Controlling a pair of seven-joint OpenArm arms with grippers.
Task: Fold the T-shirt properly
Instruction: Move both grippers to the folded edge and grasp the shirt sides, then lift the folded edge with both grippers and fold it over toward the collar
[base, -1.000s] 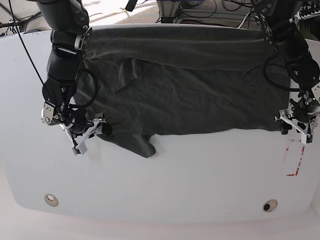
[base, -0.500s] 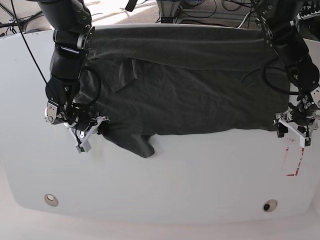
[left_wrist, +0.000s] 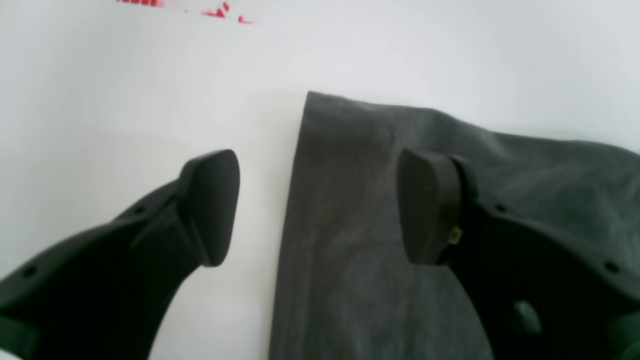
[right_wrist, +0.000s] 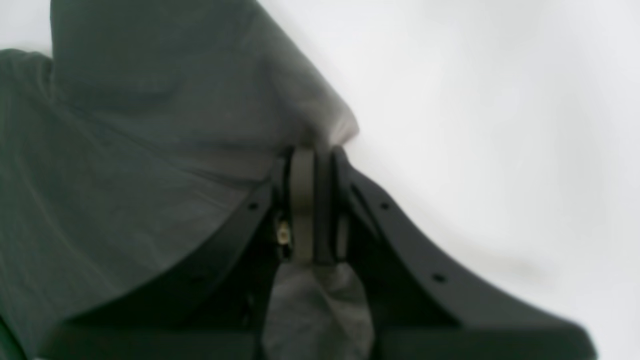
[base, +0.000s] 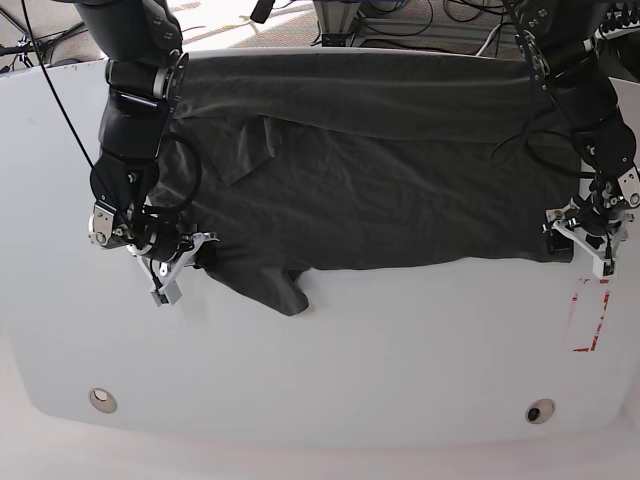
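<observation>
Base view: T-shirt (base: 380, 170) spread across far half of my table (base: 330, 360), near half bare.
Right wrist view: my right gripper (right_wrist: 312, 200) clamped on a fold of cloth at shirt edge.
Left wrist view: my left gripper (left_wrist: 320, 207) spread wide, straddling shirt's straight edge, nothing held.
Red marks (base: 587, 315): just beside left gripper.

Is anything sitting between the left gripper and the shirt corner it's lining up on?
Nothing visible. The left gripper is open, straddling the T-shirt edge with bare table around it. The right gripper is shut on cloth.
</observation>
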